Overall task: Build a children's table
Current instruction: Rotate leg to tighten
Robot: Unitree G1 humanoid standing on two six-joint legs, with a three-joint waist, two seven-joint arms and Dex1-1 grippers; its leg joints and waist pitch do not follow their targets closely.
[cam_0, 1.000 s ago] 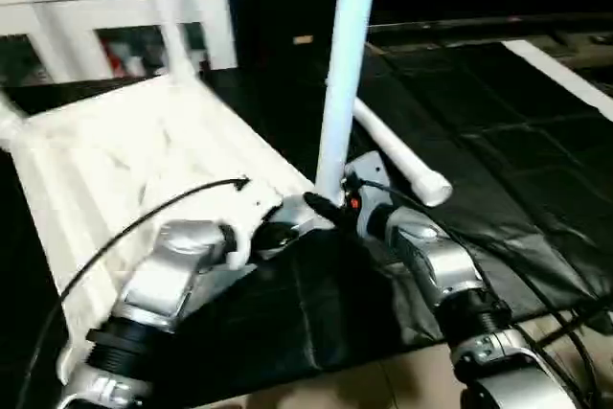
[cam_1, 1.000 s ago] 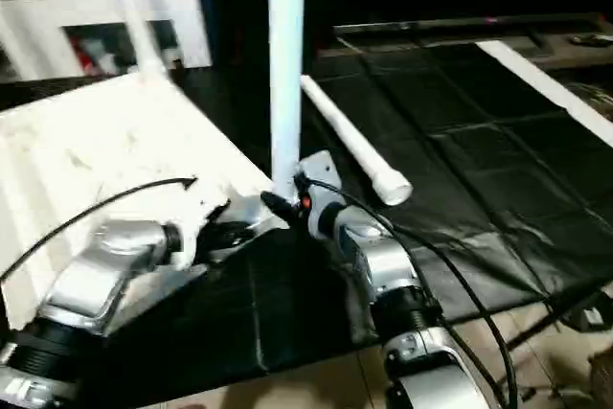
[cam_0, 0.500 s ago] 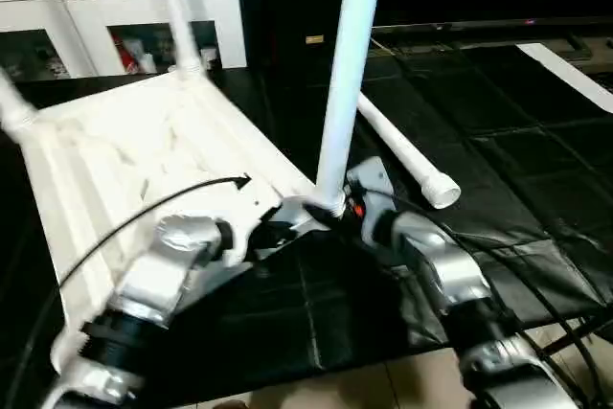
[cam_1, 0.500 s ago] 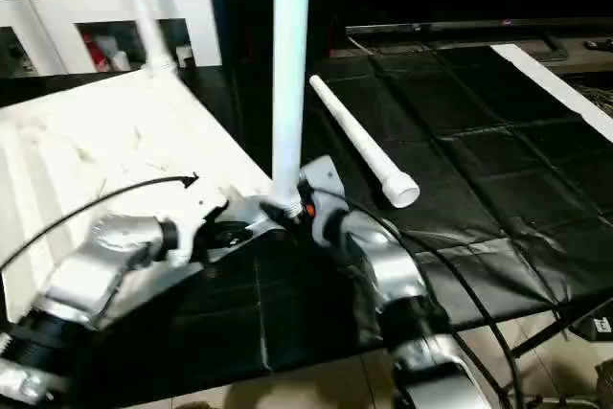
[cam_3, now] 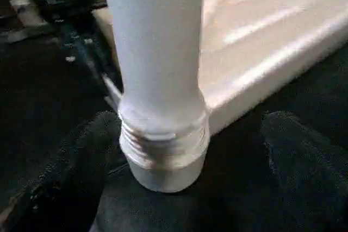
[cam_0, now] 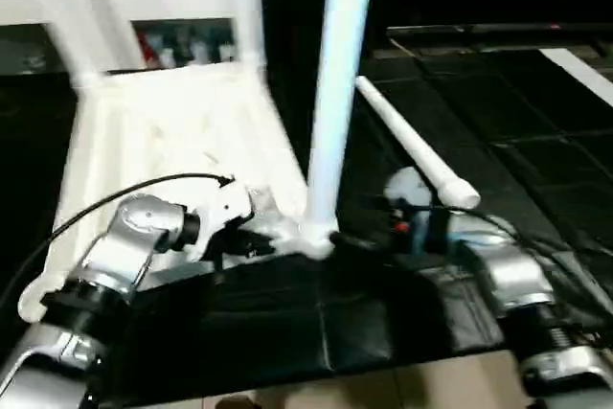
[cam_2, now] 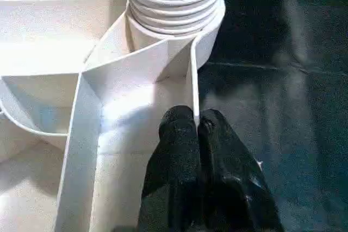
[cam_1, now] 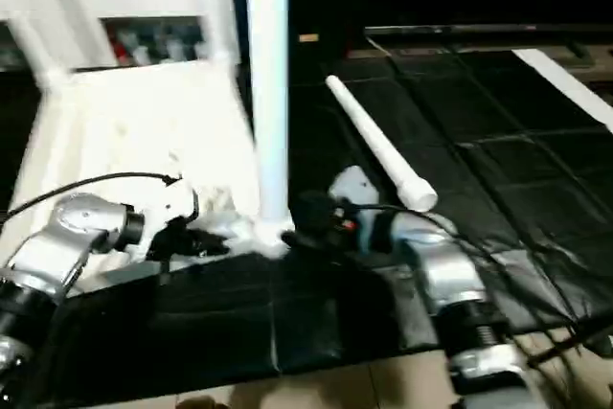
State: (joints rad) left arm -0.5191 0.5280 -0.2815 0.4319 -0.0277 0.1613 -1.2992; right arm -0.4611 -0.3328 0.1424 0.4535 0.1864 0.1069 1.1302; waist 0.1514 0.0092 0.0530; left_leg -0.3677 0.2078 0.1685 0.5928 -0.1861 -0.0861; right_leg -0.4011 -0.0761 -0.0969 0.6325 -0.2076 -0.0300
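Note:
The children's table lies upside down: its white ribbed top (cam_0: 163,131) rests on the black mat. One long white leg (cam_0: 335,93) stands upright in the near corner socket (cam_2: 163,42), and its threaded end (cam_3: 163,134) sits in that socket. Two more legs (cam_0: 57,16) (cam_0: 244,7) stand at the far corners. Another leg (cam_0: 412,146) lies loose on the mat to the right. My left gripper (cam_2: 197,126) is shut on the top's thin rim wall (cam_2: 193,80) beside the socket. My right gripper (cam_3: 190,126) is open, its fingers (cam_3: 81,172) wide on either side of the upright leg's base, not touching it.
A white cabinet (cam_0: 144,16) with glass-fronted shelves stands behind the table top. The black mat (cam_0: 517,122) stretches to the right, with a white strip at its far right edge. Bare light floor (cam_0: 383,385) shows at the near edge.
My right gripper has opened, let go of the upright leg's base and drawn back a little to the right. The left gripper stays pinched on the rim. The camera has shifted.

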